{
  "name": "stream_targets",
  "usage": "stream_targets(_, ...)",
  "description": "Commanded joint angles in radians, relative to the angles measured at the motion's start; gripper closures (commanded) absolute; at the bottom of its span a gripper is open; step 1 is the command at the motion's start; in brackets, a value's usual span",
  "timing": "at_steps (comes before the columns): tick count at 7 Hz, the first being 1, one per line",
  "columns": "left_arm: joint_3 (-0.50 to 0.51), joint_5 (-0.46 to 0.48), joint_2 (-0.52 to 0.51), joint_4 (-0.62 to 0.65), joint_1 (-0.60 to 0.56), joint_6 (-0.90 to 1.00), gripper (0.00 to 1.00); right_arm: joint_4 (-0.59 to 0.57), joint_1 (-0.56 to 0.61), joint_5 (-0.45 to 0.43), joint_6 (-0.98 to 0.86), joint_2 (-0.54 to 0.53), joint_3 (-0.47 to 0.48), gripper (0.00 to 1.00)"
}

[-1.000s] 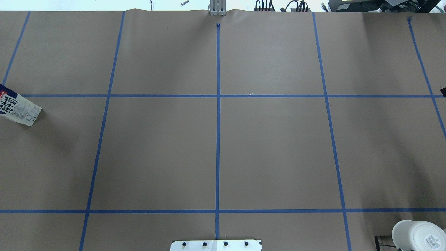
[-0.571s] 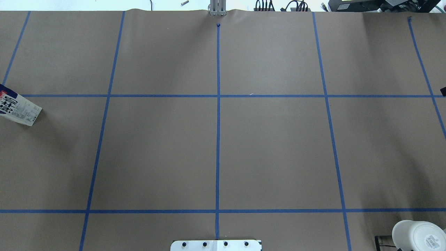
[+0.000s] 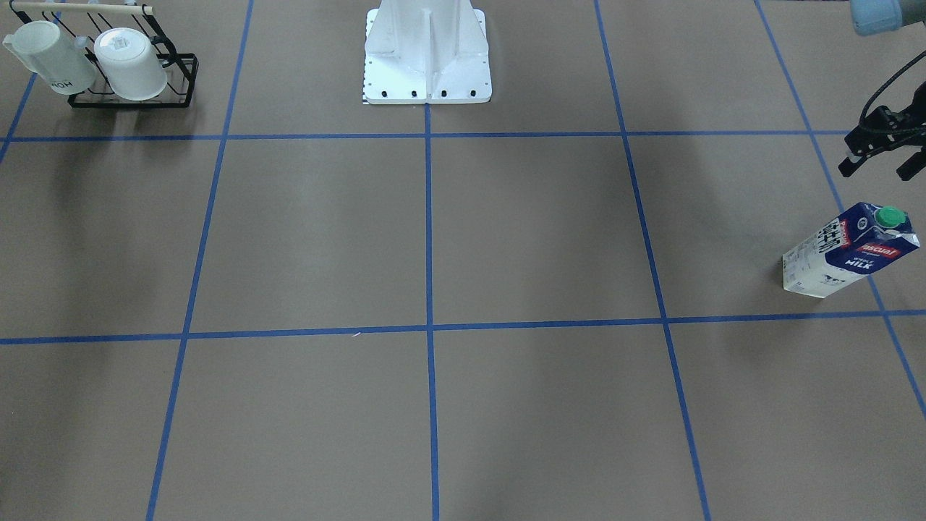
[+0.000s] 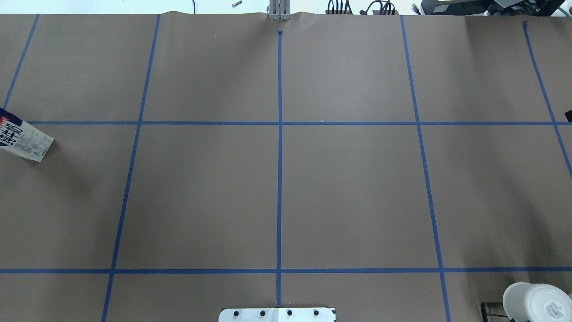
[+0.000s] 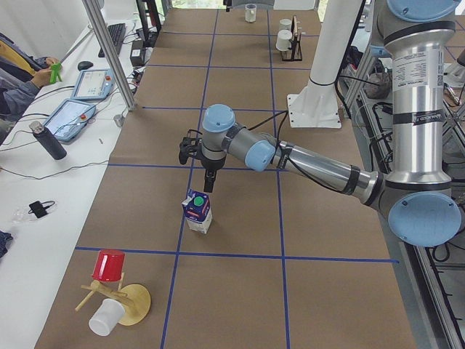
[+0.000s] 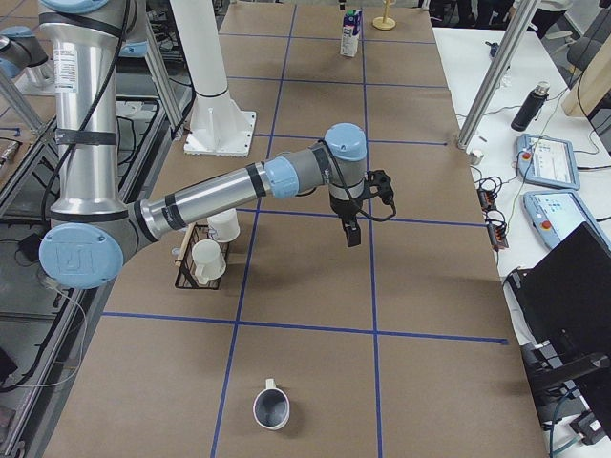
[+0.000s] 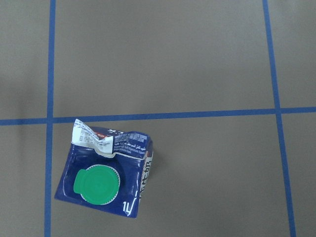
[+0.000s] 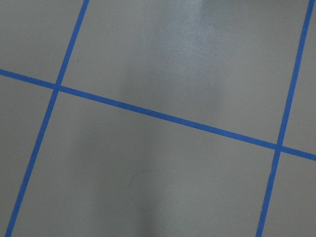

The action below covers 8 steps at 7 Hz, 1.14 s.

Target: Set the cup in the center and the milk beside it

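While the milk (image 3: 850,250) stands at the left end of the table (image 3: 506,239), just below your left gripper (image 3: 877,171), jaws apart, grip low on its flat walls: card likely dents. The cup (image 6: 272,408) sits at the far right end; the right gripper (image 6: 351,234) is spread.

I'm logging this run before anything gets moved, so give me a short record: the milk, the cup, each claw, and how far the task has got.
milk: upright, at the table end on the robot's left
cup: upright, open end up, near the opposite end, apart from the rack of white mugs
left claw: open, hovering over the milk, not touching
right claw: over bare table; open
progress: neither item in the centre yet
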Motion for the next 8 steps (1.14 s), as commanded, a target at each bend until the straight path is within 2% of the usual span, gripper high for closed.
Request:
stream_targets(1,0.007,-0.007,0.002,-0.036,0.000,-0.007,0.03,-0.001,-0.001,-0.004,0.000,-0.007,0.001,0.00)
stream_targets(2,0.001,-0.053,0.021,-0.028,-0.004,-0.011,0.02,-0.001,0.000,-0.007,0.000,-0.035,-0.002,0.00)
stream_targets(3,0.007,-0.072,0.064,-0.032,-0.004,-0.016,0.02,0.000,0.005,-0.008,-0.002,-0.077,0.001,0.00)
stream_targets(4,0.009,-0.072,0.065,-0.031,-0.003,-0.019,0.02,-0.001,0.031,-0.020,-0.044,-0.111,-0.016,0.00)
stream_targets(6,0.027,-0.081,0.062,-0.040,-0.001,-0.060,0.02,-0.013,0.219,0.041,-0.376,-0.157,-0.161,0.00)
stream_targets(8,0.020,-0.086,0.052,-0.077,-0.001,-0.140,0.02,-0.004,0.379,0.033,-0.623,-0.159,-0.349,0.00)
